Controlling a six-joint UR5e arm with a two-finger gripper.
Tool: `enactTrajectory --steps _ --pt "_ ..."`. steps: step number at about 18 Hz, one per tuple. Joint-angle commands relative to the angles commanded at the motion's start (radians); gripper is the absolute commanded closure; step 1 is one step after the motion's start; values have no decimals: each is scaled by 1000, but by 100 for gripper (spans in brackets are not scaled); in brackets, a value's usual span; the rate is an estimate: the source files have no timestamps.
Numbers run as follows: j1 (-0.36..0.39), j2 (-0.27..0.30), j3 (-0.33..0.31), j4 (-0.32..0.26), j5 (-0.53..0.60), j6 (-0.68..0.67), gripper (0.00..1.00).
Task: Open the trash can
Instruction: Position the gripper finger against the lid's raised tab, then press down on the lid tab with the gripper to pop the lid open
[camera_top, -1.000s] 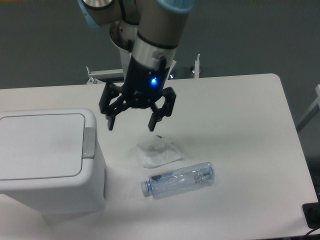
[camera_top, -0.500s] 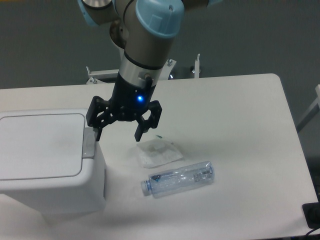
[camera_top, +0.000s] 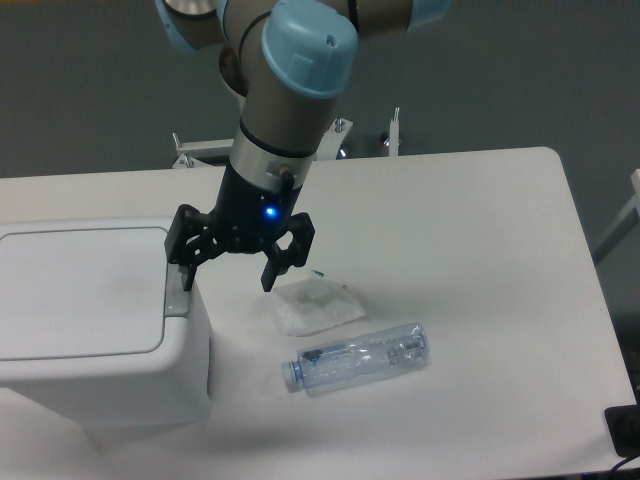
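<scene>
The trash can (camera_top: 100, 350) is a large boxy white bin at the left of the table, its flat lid (camera_top: 80, 290) lying closed. Its grey push-button latch (camera_top: 177, 296) sits at the lid's right edge. My gripper (camera_top: 227, 283) is open and empty, pointing down. One fingertip (camera_top: 186, 280) hangs right at the grey latch; I cannot tell whether it touches. The other fingertip (camera_top: 268, 283) hangs over the table beside the bin.
A crumpled white wrapper (camera_top: 315, 304) lies just right of the gripper. A clear plastic bottle (camera_top: 357, 357) lies on its side in front of it. Metal brackets (camera_top: 393, 132) stand at the table's far edge.
My gripper has moved left and down, from above the wrapper to the trash can's right edge, one finger now at the latch. It stays open. The lid has not moved.
</scene>
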Motion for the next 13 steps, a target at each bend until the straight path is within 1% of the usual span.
enactTrajectory --steps 13 --pt "-11 -8 -6 2 2 2 0"
